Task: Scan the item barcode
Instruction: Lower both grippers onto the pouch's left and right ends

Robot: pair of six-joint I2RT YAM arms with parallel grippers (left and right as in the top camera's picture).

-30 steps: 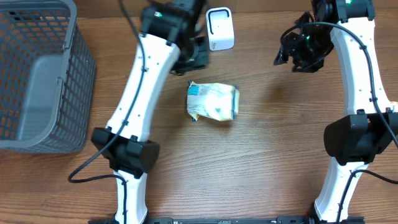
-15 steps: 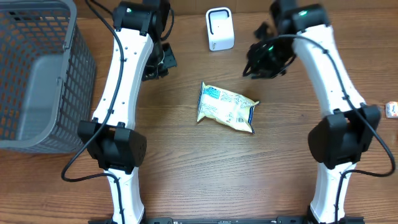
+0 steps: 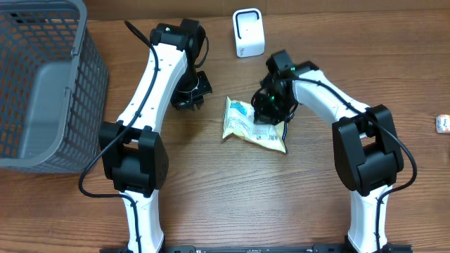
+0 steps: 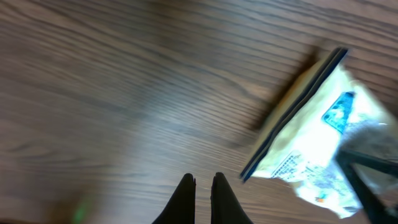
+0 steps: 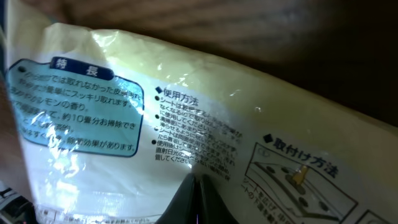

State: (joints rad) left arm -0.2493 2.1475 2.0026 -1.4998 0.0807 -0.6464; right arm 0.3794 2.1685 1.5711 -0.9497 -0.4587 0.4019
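Note:
The item is a pale yellow film package (image 3: 254,126) with blue print, lying flat on the wooden table in the middle. Its printed face fills the right wrist view (image 5: 205,106); no barcode shows in any view. My right gripper (image 3: 273,105) is down on the package's middle, jaws shut, its tips (image 5: 198,178) against the film. No film shows between them. My left gripper (image 3: 191,95) is shut and empty over bare wood (image 4: 203,178), left of the package (image 4: 311,155). A white scanner (image 3: 249,32) stands at the back.
A grey mesh basket (image 3: 42,84) fills the far left of the table. A small white object (image 3: 442,124) lies at the right edge. Bare wood lies in front of the package.
My right arm swung down from the back onto the package and its jaws shut. The left arm moved toward the package's left side. The package shifted right and turned earlier on.

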